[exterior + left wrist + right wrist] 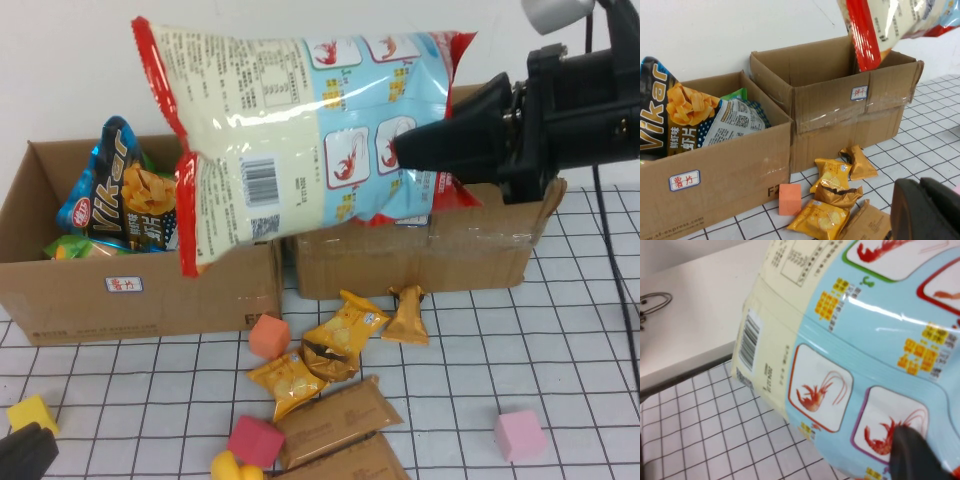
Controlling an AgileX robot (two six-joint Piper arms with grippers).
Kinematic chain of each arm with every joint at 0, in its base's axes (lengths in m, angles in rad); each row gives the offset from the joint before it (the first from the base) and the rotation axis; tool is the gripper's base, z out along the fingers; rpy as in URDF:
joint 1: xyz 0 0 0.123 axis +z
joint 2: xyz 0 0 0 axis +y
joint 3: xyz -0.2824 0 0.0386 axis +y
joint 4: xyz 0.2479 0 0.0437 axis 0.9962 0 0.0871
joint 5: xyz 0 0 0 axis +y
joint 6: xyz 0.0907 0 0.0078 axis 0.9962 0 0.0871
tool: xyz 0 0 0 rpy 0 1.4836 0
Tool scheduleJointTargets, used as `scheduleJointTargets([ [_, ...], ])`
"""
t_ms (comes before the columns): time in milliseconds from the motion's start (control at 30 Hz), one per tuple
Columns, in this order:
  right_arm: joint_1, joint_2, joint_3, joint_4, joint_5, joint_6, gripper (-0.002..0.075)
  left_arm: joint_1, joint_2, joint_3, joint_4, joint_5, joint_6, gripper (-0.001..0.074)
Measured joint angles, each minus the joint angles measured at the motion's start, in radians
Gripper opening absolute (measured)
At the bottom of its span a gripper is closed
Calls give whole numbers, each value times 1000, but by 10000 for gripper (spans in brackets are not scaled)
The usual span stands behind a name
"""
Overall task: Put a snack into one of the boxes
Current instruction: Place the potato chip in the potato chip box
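Note:
A big shrimp snack bag (pixel 290 110), cream and light blue with red ends, hangs in the air above the two cardboard boxes. My right gripper (pixel 410 150) is shut on its blue side; one black finger (pixel 912 455) presses on a shrimp picture of the bag (pixel 855 340). The bag's red end (pixel 865 35) hangs over the taller taped box (pixel 430 255) (pixel 840 105). The lower, wider box (pixel 150 300) (pixel 715 170) stands to its left and holds a dark Vikar chips bag (pixel 120 200). My left gripper (pixel 25 450) (pixel 927 210) is held shut and empty, well above the table at the near left.
Small orange snack packets (pixel 330 350) and brown flat packets (pixel 335 420) lie on the gridded table in front of the boxes. Foam cubes are scattered about: orange (pixel 268 335), red (pixel 255 440), pink (pixel 520 435), yellow (pixel 32 413). A wall stands behind the boxes.

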Motion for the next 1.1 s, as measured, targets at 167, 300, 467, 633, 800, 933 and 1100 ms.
scheduleJointTargets([
  [167, 5, 0, -1, -1, -4, 0, 29, 0, 0, 0, 0, 0, 0, -2],
  [300, 44, 2, -1, 20, -56, -32, 29, 0, 0, 0, -2, 0, 2, -2],
  [467, 159, 39, -1, 162, -173, -205, 29, 0, 0, 0, -2, -8, 4, -2],
  [633, 259, 124, -1, 389, -288, -451, 29, 0, 0, 0, -2, -13, 5, -2],
  [800, 323, 232, -36, 496, -351, -683, 29, 0, 0, 0, -2, -17, 5, -2],
  [933, 344, 326, -127, 509, -380, -715, 29, 0, 0, 0, -2, -17, 5, -2],
  [1100, 347, 442, -277, 518, -415, -721, 29, 0, 0, 0, -2, -17, 5, -2],
])
